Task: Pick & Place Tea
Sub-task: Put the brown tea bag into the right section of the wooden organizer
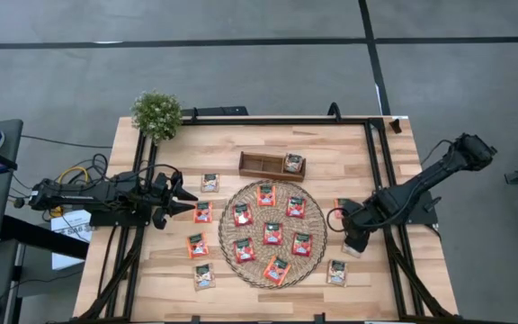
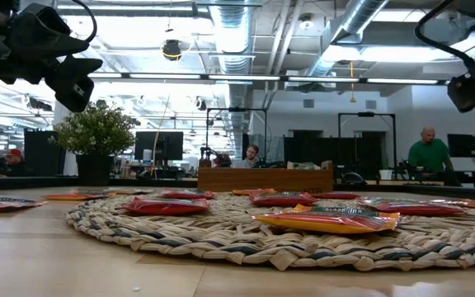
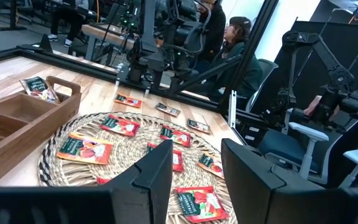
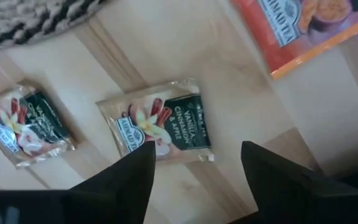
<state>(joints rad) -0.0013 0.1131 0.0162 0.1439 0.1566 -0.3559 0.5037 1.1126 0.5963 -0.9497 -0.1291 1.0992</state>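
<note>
Many flat tea sachets, thin foil, best taken by an edge

Many small tea sachets [image 1: 272, 233] lie spread over the counter [image 1: 367, 279]. Going from the left: the left gripper [image 1: 190, 206] hangs level beside the round woven mat [image 1: 231, 256], jaws part open with nothing between them, near a red-orange sachet [image 1: 203, 212] lying just off the mat. More sachets sit on bare wood nearby, and about eight red-orange ones lie on the mat. Behind the mat the wooden tray [image 1: 259, 165] holds one sachet in its right-hand slot.

Further right, the right gripper [image 4: 194, 171] points down over a pale sachet [image 4: 157, 127] lying flat on the wood, jaws spread wide and empty to either side of it; a second pale sachet [image 4: 27, 124] lies just beside, and a red-orange one [image 4: 309, 25] a little apart.

The sachets look very light, thin and crinkly, likely slick foil or paper that bends readily. Lying flush on the counter, they offer little to pinch. A grip across two opposite edges, pressing down so the packet bows upward, seems safest; a light sachet may slide or stick to one jaw.
</note>
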